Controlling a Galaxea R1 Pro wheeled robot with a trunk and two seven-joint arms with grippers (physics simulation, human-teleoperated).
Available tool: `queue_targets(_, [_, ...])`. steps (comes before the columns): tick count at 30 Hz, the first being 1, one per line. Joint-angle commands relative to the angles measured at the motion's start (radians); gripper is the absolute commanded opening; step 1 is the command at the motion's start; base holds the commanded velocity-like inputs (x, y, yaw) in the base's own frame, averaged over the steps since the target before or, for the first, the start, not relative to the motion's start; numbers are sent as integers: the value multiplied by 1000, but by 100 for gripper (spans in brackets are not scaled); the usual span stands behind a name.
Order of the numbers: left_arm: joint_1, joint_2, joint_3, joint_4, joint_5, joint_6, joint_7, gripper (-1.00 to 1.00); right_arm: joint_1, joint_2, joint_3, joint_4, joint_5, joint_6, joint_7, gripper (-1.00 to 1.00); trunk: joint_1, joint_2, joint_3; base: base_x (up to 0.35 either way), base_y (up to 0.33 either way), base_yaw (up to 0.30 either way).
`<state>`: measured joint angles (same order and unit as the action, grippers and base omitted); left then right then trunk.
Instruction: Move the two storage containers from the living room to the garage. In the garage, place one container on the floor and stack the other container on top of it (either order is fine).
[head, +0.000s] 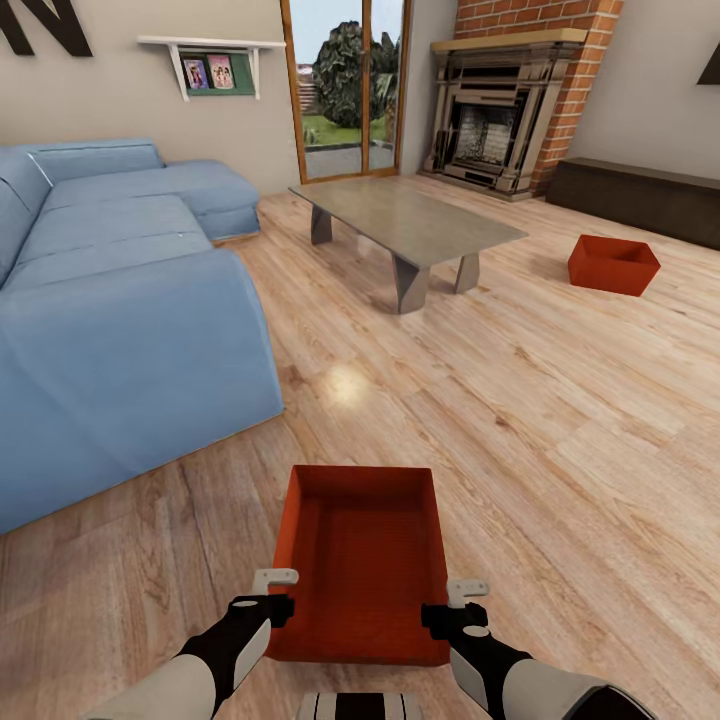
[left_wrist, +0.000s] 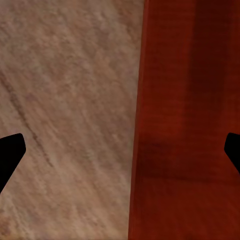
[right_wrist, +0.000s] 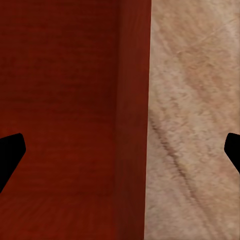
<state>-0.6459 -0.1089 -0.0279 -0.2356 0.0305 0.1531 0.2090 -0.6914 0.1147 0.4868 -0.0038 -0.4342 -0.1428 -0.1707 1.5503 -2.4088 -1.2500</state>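
Left gripper (head: 272, 592) and right gripper (head: 457, 603) wide open, straddling near red-orange ribbed plastic bin's (head: 362, 555) side walls on wood plank floor (head: 560, 420), apparently for a two-handed lift.

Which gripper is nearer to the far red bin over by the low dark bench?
Right. The right gripper sits at the near bin's right wall, on the same side as the far bin; the left gripper is at its left wall, farther away.
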Motion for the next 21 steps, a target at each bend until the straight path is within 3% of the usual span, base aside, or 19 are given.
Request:
queue_targets(1, [0, 0, -3, -2, 3, 6, 4, 100, 0, 0, 9, 1, -9, -3, -3, 100, 0, 0, -1, 0, 0, 0])
queue_targets(15, [0, 0, -4, -2, 3, 5, 12, 100, 0, 0, 9, 1, -9, -3, -3, 100, 0, 0, -1, 0, 0, 0])
queue_targets(16, [0, 0, -4, -2, 3, 5, 12, -100, 0, 0, 9, 1, -9, -3, -3, -100, 0, 0, -1, 0, 0, 0])
queue_targets(21, [0, 0, -4, -1, 3, 6, 13, -100, 0, 0, 9, 1, -9, -3, -3, -100, 0, 0, -1, 0, 0, 0])
